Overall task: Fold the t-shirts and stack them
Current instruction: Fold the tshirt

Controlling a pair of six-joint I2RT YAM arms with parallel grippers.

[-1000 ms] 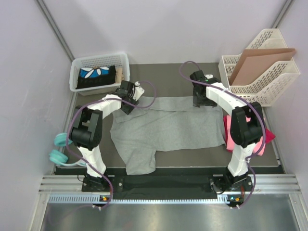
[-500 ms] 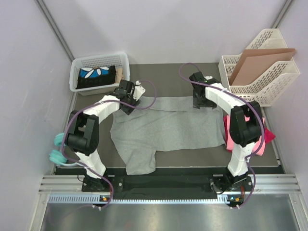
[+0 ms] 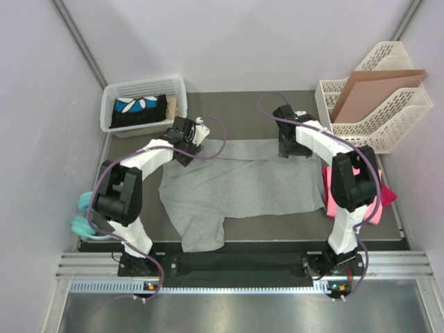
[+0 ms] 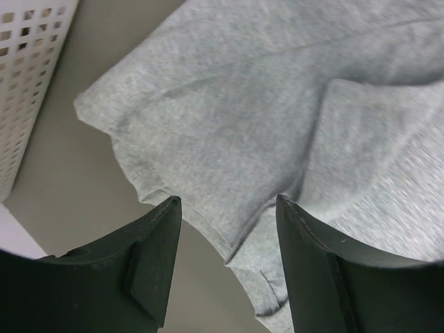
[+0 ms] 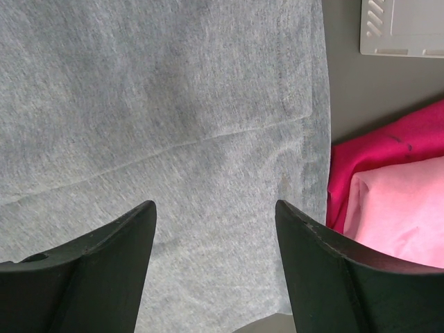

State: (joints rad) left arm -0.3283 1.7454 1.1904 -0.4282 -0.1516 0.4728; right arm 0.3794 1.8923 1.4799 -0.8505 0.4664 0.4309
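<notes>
We find the left gripper (image 4: 225,232) and right gripper (image 5: 215,239) spread wide, seemingly just above the grey t-shirt (image 3: 243,184), toward the far edge.

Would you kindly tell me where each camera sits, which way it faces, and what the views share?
Top external: above and behind, looking down; the left arm, right arm and grey t-shirt show.
Left wrist: on that wrist, facing down past the open left end effector at the shirt's edge and white basket.
Right wrist: likewise, past the open right end effector at grey cloth and pink t-shirts.
Shared: all show the grey t-shirt.
</notes>
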